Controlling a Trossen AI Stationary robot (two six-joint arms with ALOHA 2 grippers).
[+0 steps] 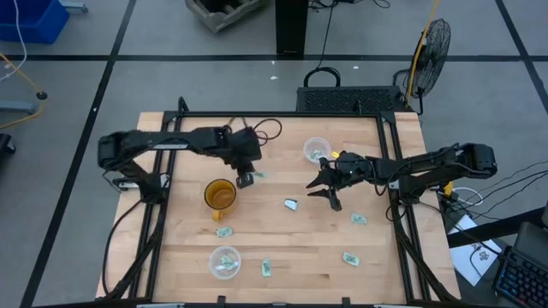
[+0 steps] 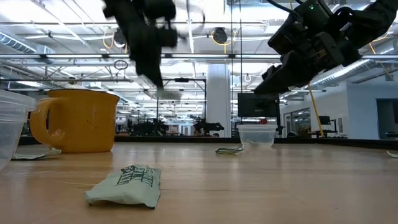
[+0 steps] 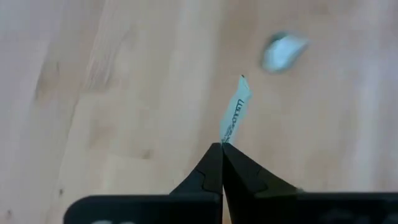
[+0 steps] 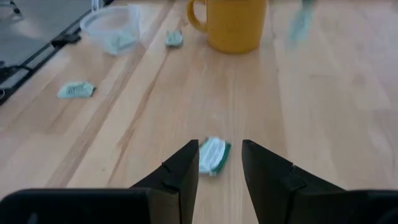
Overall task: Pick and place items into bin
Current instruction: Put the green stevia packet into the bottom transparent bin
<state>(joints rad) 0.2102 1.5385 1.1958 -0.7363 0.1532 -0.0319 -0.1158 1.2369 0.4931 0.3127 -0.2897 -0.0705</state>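
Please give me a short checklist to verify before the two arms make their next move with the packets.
1. Left hand grips a packet: ok, fingers shut on its edge, packet lifted off the table.
2. Left hand's drop target: cannot tell; it is near the orange cup, not over a clear container.
3. Right hand open for a grasp: ok, fingers apart.
4. Right hand lined up on a packet: ok, packet lies beyond and below the fingertips, on the table.
5. Arms apart from each other: ok in the high view.
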